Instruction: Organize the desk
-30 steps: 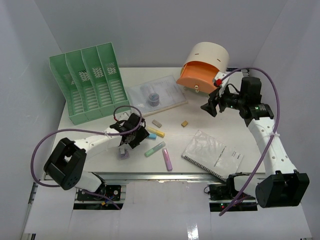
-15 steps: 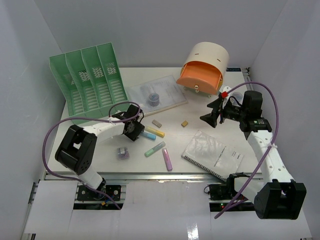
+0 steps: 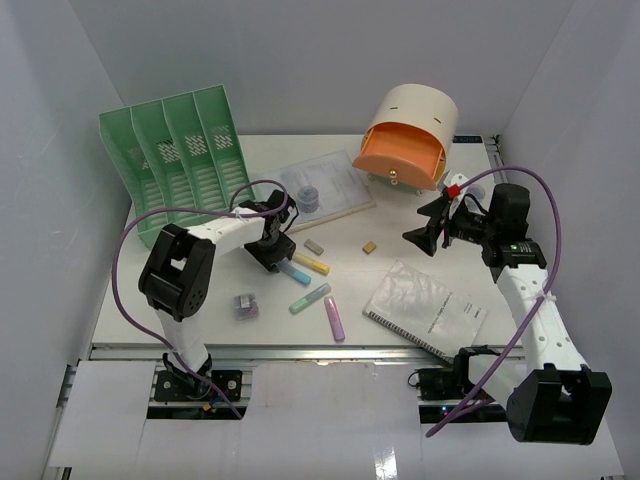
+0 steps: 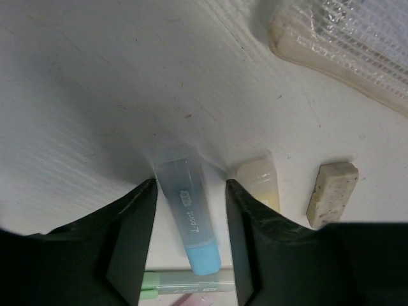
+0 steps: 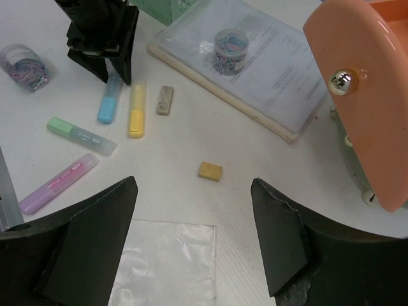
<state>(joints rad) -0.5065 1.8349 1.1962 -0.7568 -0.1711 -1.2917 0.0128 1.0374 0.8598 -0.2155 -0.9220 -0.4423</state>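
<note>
The desk (image 3: 400,205) is a white tabletop. My left gripper (image 3: 277,258) is open and low over a blue highlighter (image 3: 297,271). In the left wrist view the jaws (image 4: 191,186) stand either side of the blue highlighter (image 4: 189,220), with a gap on the right side. My right gripper (image 3: 418,225) is open and empty, held above the desk near the orange bin (image 3: 400,155). Its wrist view shows the open gripper (image 5: 192,183) above a tan eraser (image 5: 210,171).
Yellow (image 3: 312,264), green (image 3: 309,298) and pink (image 3: 334,318) highlighters and a grey eraser (image 3: 314,245) lie mid-desk. A paper-clip jar (image 3: 245,305) lies near left. A green file rack (image 3: 180,170) stands far left. Papers with a jar (image 3: 308,195) lie behind; a notebook (image 3: 425,310) lies near right.
My left gripper has left the paper-clip jar on the desk and moved slightly back and down at the blue highlighter. My right gripper has shifted slightly.
</note>
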